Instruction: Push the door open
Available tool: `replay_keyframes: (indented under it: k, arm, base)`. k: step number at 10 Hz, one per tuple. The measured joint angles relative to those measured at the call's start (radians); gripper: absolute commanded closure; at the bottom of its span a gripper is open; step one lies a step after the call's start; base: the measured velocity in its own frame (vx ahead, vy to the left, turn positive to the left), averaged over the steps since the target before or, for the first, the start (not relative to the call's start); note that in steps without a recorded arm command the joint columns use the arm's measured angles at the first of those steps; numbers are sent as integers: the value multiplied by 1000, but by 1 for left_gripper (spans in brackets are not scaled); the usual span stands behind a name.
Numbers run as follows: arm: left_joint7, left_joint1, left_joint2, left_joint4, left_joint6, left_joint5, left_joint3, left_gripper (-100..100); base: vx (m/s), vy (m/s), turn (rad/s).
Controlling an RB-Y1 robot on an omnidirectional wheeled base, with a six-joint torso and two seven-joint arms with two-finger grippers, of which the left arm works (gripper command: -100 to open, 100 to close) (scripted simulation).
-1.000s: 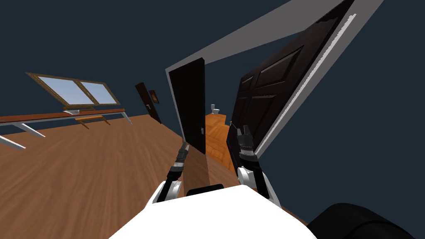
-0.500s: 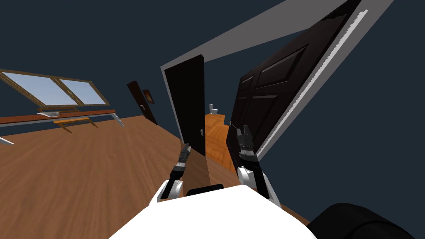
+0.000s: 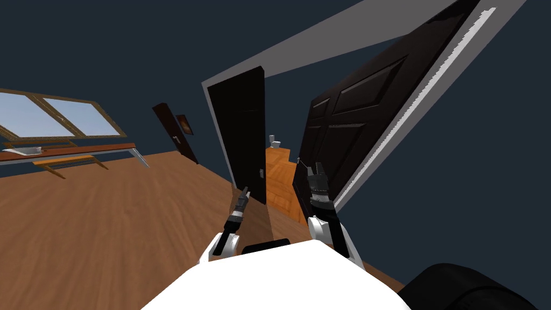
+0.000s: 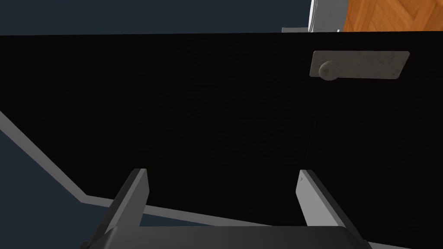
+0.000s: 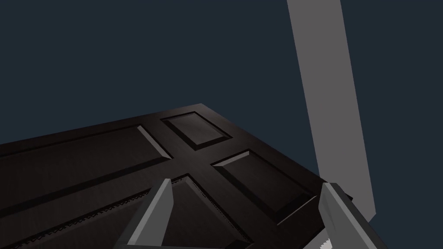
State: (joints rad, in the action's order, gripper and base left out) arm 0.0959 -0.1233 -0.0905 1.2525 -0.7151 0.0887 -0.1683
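Two dark door leaves hang in a grey frame (image 3: 323, 46), both partly ajar. The left leaf (image 3: 242, 134) is plain and black; the right leaf (image 3: 355, 118) is panelled. My left gripper (image 3: 246, 191) is held low before the left leaf, near its free edge. The left wrist view shows that gripper (image 4: 220, 181) open, facing the black door face (image 4: 194, 112), with a grey handle plate (image 4: 359, 65) off to one side. My right gripper (image 3: 316, 169) is up by the right leaf's free edge. In its wrist view it (image 5: 246, 190) stands open over the panelled door (image 5: 130, 164).
Through the gap lies an orange wood floor (image 3: 280, 172) with a small white fixture (image 3: 275, 141) far back. A long shelf (image 3: 70, 150) runs under windows at the left. Another dark door (image 3: 175, 134) stands on the far wall. A dark rounded shape (image 3: 463, 288) sits at the bottom right.
My view has swung, so the windows and far door have slid left. My left gripper has moved a little right and closer to the left leaf. The right arm holds its place.
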Motion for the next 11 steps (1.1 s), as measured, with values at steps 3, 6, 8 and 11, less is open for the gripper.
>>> replay_keyframes:
  k: [3, 6, 8, 11]
  arm:
    - [7, 39, 2, -76, -6, 3, -8, -100]
    - [11, 68, 7, -143, -16, 7, -18, -100]
    - [15, 94, 10, -198, -24, 8, -23, -100]
    - [23, 133, 16, -283, -35, 12, -34, -100]
  base:
    - [82, 74, -78]
    - [71, 73, -74]
    - [90, 66, -65]
    - [103, 90, -92]
